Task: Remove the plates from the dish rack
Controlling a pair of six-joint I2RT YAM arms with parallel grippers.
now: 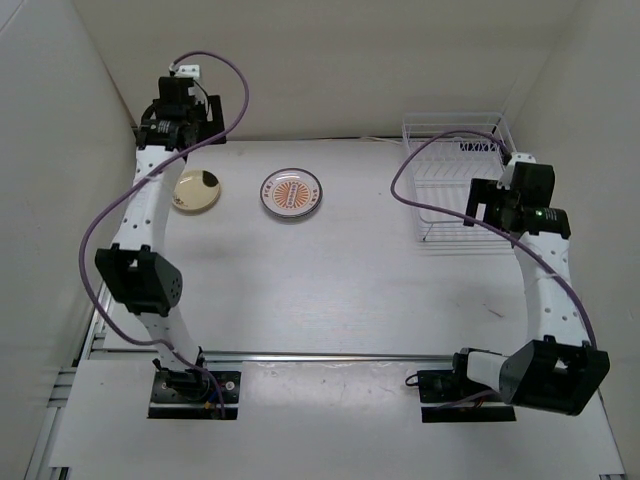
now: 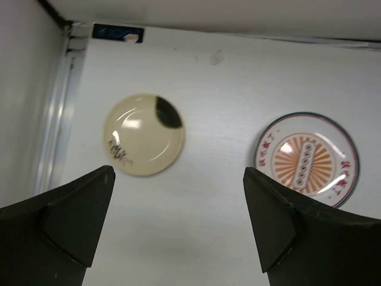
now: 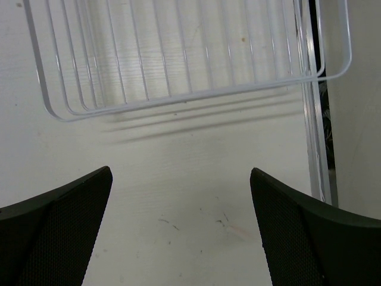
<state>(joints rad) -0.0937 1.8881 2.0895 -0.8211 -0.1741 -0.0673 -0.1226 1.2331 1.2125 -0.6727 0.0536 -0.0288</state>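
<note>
The small tan plate (image 1: 196, 190) with a dark spot lies flat on the table at the far left; it also shows in the left wrist view (image 2: 143, 134). The sunburst plate (image 1: 291, 193) lies flat to its right, also in the left wrist view (image 2: 306, 159). The white wire dish rack (image 1: 455, 190) stands at the far right; the part in the right wrist view (image 3: 178, 98) holds no plate. No other plate is visible. My left gripper (image 2: 178, 226) hangs open and empty above the table between the two plates. My right gripper (image 3: 181, 226) is open and empty just in front of the rack.
White walls close in the left, back and right sides. A thin dark edge (image 1: 480, 146) shows at the rack's far end; I cannot tell what it is. The table's right edge and rail (image 3: 315, 137) run beside the rack. Purple cables (image 1: 430, 205) loop over both arms.
</note>
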